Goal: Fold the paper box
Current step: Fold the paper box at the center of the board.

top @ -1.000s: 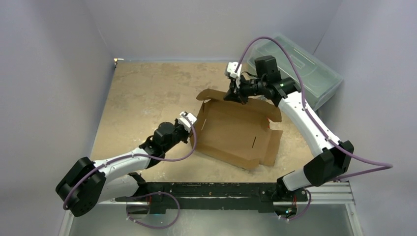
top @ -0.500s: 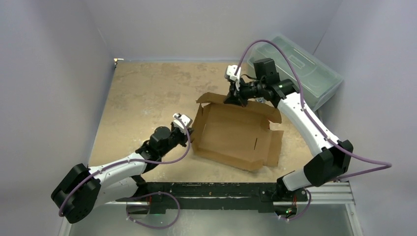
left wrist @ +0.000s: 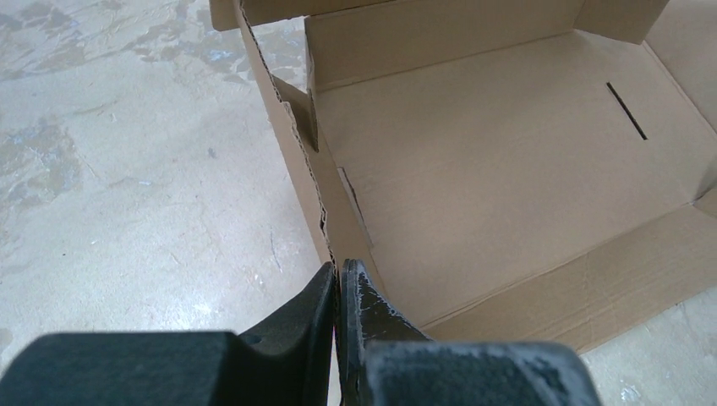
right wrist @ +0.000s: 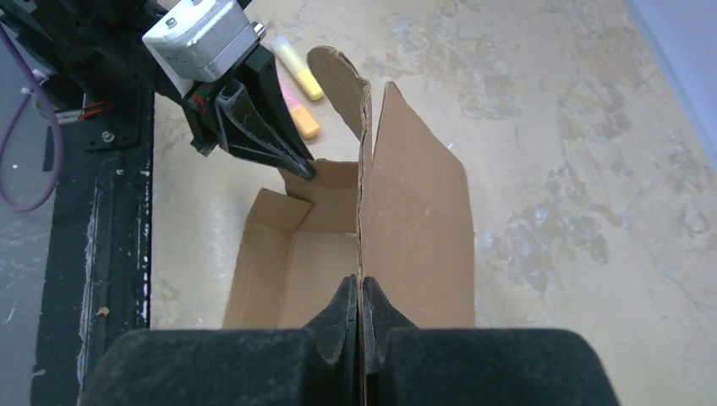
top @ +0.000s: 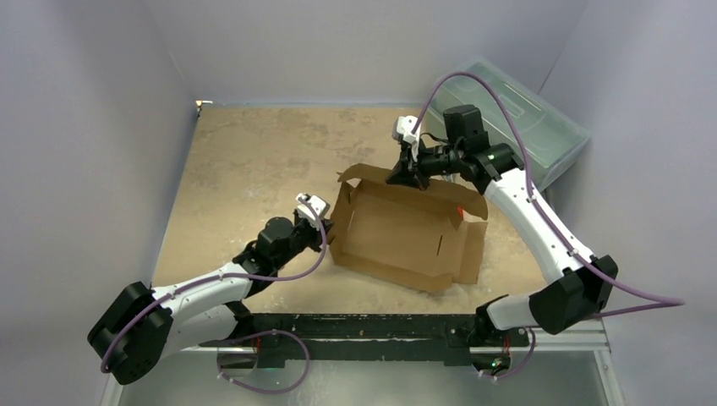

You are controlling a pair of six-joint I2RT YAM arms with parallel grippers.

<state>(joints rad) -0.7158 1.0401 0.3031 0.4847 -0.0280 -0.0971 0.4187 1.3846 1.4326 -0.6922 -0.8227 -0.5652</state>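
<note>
- Looking at a paper box parked around the middle of the worktop, a touch right of centre. Plain brown corrugated stuff, only half folded.
- Resting flat on its base panel, with the left wall and the far wall standing up. Near and right flaps sitting a lot lower, closer to flat.
- Can spot a thin slot cut in the base panel over toward the right side.
- Also a rounded tab sticking up at the far left corner, where the two raised walls meet.
- Got the left tool pinched narrow on the top edge of that left wall, toward its near end. In the left wrist view, black fingers squeezed together with the cardboard edge running in between them.
- Same deal with the right tool: clamped tight on the top edge of the far wall. From the right wrist view, fingers pressed on either side of the cardboard, hardly any gap.
- Over in the far right corner, a translucent plastic toolbox, not touching the box.
</note>
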